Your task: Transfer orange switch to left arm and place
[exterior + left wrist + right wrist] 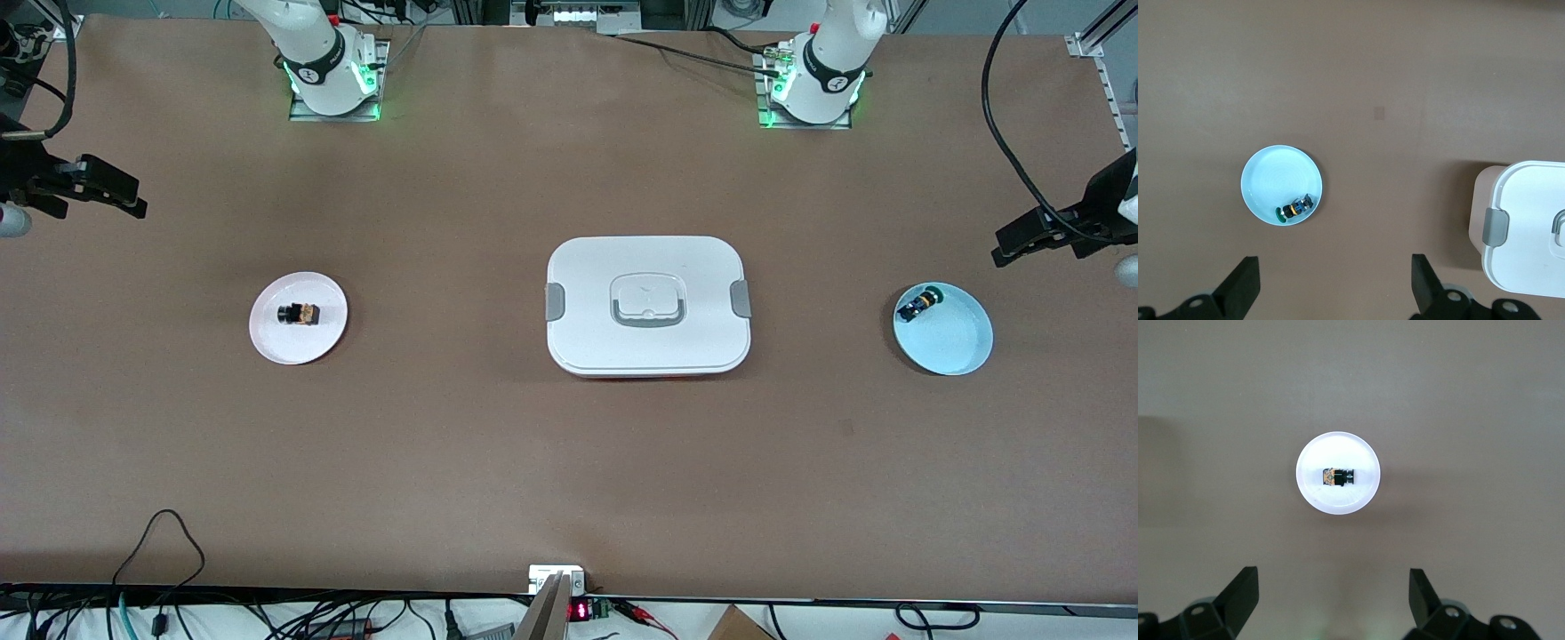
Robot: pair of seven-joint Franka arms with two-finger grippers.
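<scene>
Black fingers of the right gripper (pixel 1331 600) stand wide apart and empty, high over the table (pixel 444 462) at the right arm's end, looking straight down on a pale pink plate (pixel 1313 495). The orange switch (pixel 1339 477) lies on its side near the middle of that plate, black body at one end, orange block at the other. The left gripper (pixel 1335 287) hangs likewise spread and empty over the left arm's end of the table, above a light blue plate (pixel 1265 180) that carries a small blue-black part (pixel 1297 207) against its rim; that arm waits.

Between the two plates, in the middle of the table, sits the white box (pixel 648 306), lid on and latches at its short ends, well apart from both plates.

The step in hand looks like the first pickup, not yet begun. To do it well, the right gripper should come straight down over the plate's centre with its fingers turned to close across the switch's narrow width rather than along its length, low enough to catch the body without scraping the plate. The part is tiny and may skate on the smooth plate, so a slow, centred close seems wise. The carry and handover should then pass above the box or skirt round it, toward either long edge of the table.
</scene>
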